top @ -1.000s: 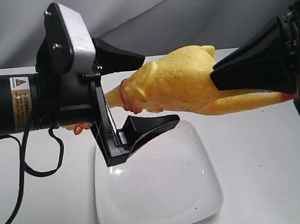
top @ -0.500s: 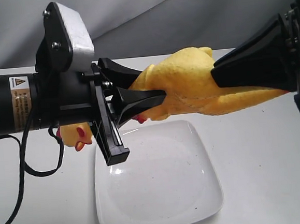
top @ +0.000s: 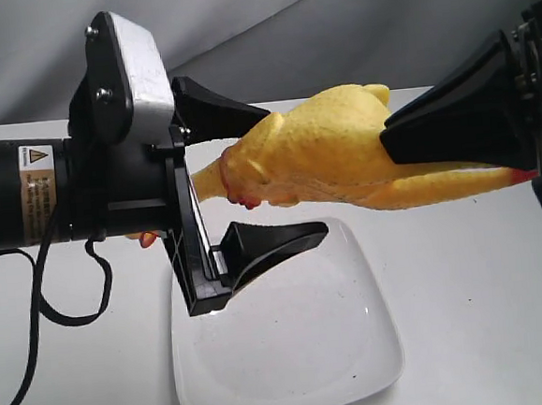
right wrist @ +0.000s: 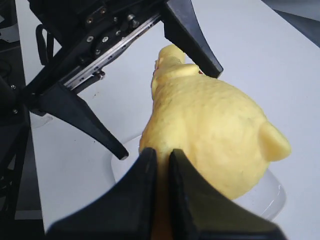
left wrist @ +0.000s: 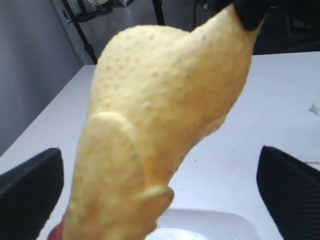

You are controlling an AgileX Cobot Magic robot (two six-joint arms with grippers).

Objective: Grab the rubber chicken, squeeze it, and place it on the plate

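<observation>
Your right gripper (right wrist: 161, 152) has its fingers clenched on the leg end of the rubber chicken (top: 328, 151), holding it roughly level in the air above the plate (top: 359, 364). Your left gripper (top: 292, 168) has its fingers (top: 274, 244) released and spread wide, one on each side of the body. To squeeze well, close them squarely across the plump body rather than the thin neck, with the right grip firm against twisting.

rubber chicken (top: 323, 151) hanging across above the plate (top: 292, 351), left claw (top: 292, 171) spread wide around it, plate surface bare
</observation>
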